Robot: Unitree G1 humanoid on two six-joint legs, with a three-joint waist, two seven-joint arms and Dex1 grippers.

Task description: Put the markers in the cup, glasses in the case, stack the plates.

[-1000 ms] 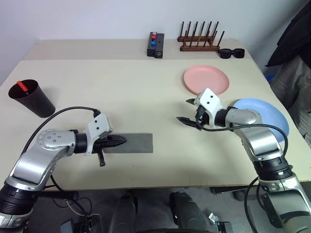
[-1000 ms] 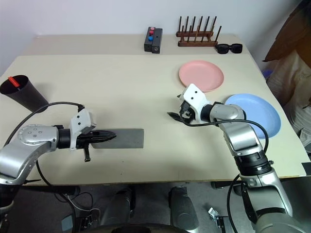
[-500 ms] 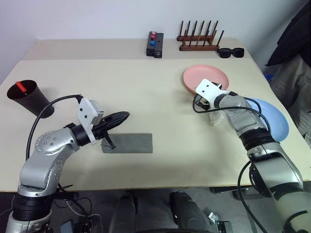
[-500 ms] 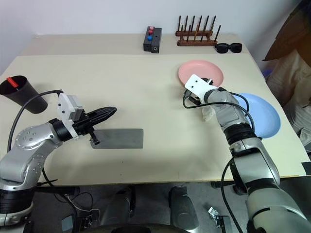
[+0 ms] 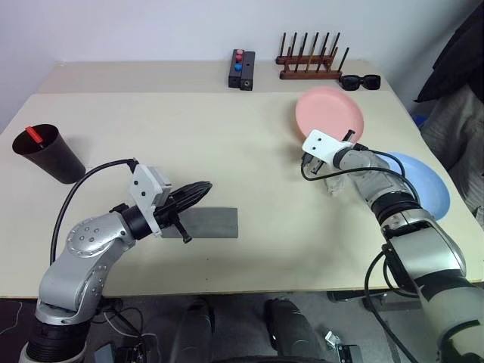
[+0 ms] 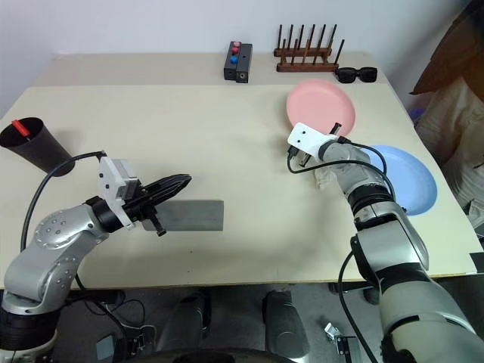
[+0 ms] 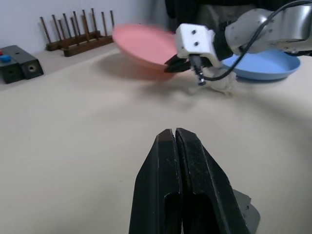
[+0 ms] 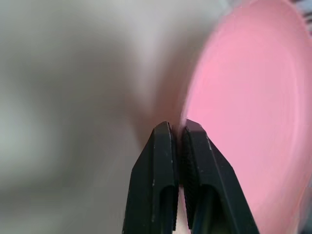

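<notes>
My right gripper (image 8: 178, 127) is shut on the near rim of the salmon pink plate (image 5: 330, 113), which is tipped up off the table. The light blue plate (image 5: 420, 181) lies flat just right of that arm. My left gripper (image 5: 204, 187) is shut and empty, held a little above the left end of the grey case (image 5: 215, 223), which lies flat on the table. The dark cup (image 5: 49, 155) stands at the far left with a red-capped marker (image 5: 34, 134) sticking out of it. The glasses are at the back right.
At the back stand a black box with coloured buttons (image 5: 243, 69), a wooden peg rack (image 5: 311, 64) and black sunglasses (image 5: 360, 82). A small pale crumpled thing (image 5: 337, 184) lies by my right forearm. A person (image 5: 454, 113) is at the right edge.
My right gripper reached the pink plate's near rim, shut on it and tipped the plate up. My left arm swung up and to the right over the case, still shut.
</notes>
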